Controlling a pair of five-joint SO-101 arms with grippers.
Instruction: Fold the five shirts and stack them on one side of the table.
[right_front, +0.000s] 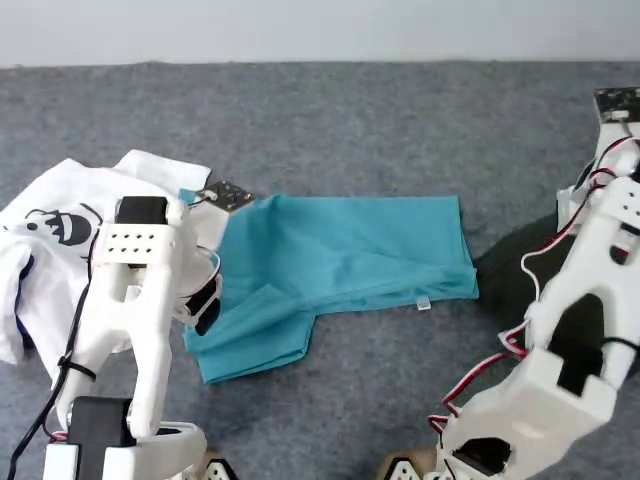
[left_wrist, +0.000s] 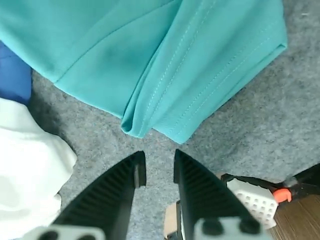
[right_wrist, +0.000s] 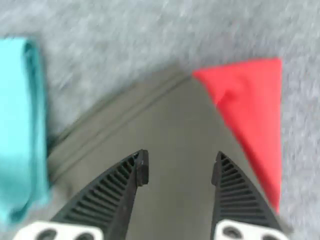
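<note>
teal shirt lies mid-frame, left gripper just off its edge, jaws slightly parted, empty; right gripper over the dark shirt — jaws part open.

Teal shirt: we see plain teal all over, with matching stitching along the hems.
Tag: small and white, on the teal hem.
White shirt: white, and we make out a black printed figure on it.
Blue shirt: deep blue, plain where we see it.
Dark shirt: dull olive-grey, plain.
Red shirt: bright red, plain.
Tabletop: we read it as mottled grey.
Left arm: white shell with black parts.
Right arm: white shell too, with red, white and black wires.
Jaws: black and ribbed on both arms, as we see them.
</note>
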